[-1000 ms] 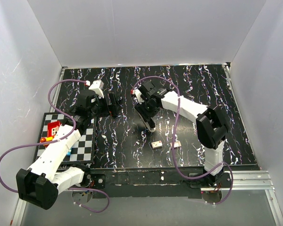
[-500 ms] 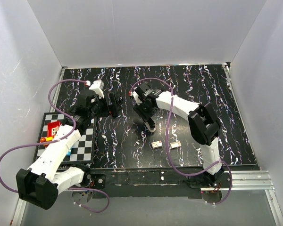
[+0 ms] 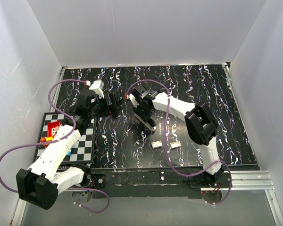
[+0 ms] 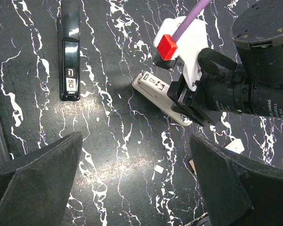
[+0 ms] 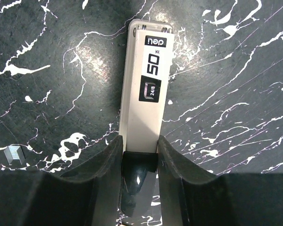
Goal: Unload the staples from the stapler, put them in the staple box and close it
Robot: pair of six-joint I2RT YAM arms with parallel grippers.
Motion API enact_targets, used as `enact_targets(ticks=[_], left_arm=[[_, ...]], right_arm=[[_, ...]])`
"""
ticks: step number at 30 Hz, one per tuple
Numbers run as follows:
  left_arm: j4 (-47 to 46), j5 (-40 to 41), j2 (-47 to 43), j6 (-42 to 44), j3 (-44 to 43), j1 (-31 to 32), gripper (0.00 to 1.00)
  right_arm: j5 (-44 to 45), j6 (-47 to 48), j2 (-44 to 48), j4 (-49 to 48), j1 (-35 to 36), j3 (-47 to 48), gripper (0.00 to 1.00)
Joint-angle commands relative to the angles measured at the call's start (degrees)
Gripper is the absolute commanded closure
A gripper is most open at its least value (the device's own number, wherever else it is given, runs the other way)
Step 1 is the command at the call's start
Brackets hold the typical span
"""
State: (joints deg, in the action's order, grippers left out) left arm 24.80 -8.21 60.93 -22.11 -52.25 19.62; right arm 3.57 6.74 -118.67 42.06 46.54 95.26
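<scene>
Since a second ago right arm [image 3: 179, 106] swung its elbow inward. Now right hand [image 5: 140, 149] pinches stapler [image 5: 146, 89] by its middle, low on bench [image 3: 217, 94] just beyond blocks [image 3: 156, 144]. Looks stiff, lightish, slick-sided, so I'd grip mid-body. Meanwhile left hand [image 4: 132, 181] is spread.

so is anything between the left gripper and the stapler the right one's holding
Nothing visible: only bare table lies between the open left gripper and the stapler in the right gripper. A separate black stapler lies off to the side, out of that path.

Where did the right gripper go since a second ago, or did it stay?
Yes, it moved. The right gripper, gripping the stapler, shifted slightly left, away from the silvery blocks.
</scene>
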Motion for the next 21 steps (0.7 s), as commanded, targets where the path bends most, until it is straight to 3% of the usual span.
enact_targets(ticks=[1, 7, 21], left_arm=[[-1.07, -0.84, -1.25, 0.49, -0.75, 0.07, 0.02], [-2.64, -4.00, -4.05, 2.06, -0.05, 0.07, 0.02], [-7.84, -9.54, -18.73, 6.55, 2.94, 0.16, 0.02]], right_arm=[[0.38, 3.71, 1.69, -0.67, 0.48, 1.94, 0.79], [-5.05, 12.14, 3.18, -0.32, 0.48, 1.77, 0.86], [-15.26, 33.24, 5.21, 2.50, 3.02, 2.56, 0.82]])
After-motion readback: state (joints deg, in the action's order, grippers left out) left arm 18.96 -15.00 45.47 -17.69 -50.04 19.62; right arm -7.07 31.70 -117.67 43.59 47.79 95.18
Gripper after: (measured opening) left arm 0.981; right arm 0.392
